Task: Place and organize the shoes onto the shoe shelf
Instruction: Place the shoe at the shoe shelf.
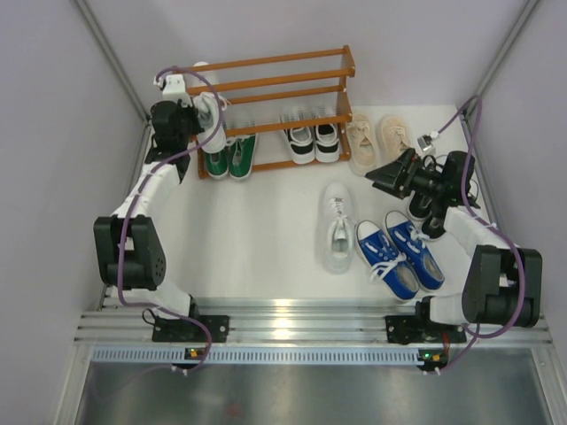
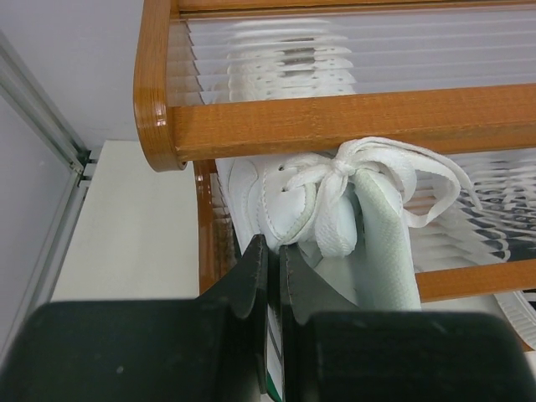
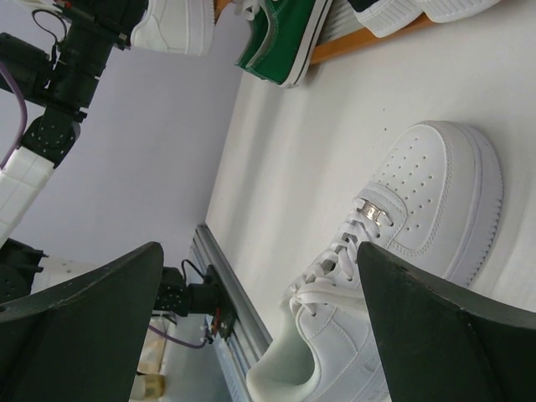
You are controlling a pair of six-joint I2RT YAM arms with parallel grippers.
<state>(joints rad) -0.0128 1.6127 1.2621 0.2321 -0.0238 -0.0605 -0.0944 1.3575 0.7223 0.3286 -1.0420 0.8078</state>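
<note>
A: left gripper (image 2: 270, 247) status?

B: jaws pressed almost together, pinching a thin edge of one white sneaker (image 2: 293, 193); that shoe is at the left end of the shoe shelf (image 1: 283, 79), above the green pair (image 1: 229, 158); in the wrist view its laces face the camera and it sits tucked behind a front rail; cannot tell whether it rests on the rails.

A: right gripper (image 1: 385, 175)?

B: jaws spread wide, nothing between them; it hangs over the table (image 1: 266, 230) to the right of the shelf, near the beige pair (image 1: 376, 137); its wrist view looks past both fingers at the other white sneaker (image 3: 419, 193), apart from it.

A: remaining shoes?

B: green pair on the lowest tier, left half; black-and-white pair (image 1: 312, 142) beside it on the right half, same tier; beige pair on the table just right of the shelf; other white sneaker lies alone mid-table, blue pair (image 1: 399, 255) just beside it on its right; black canvas pair (image 1: 425, 212) on the table, partly hidden under the right arm.
</note>
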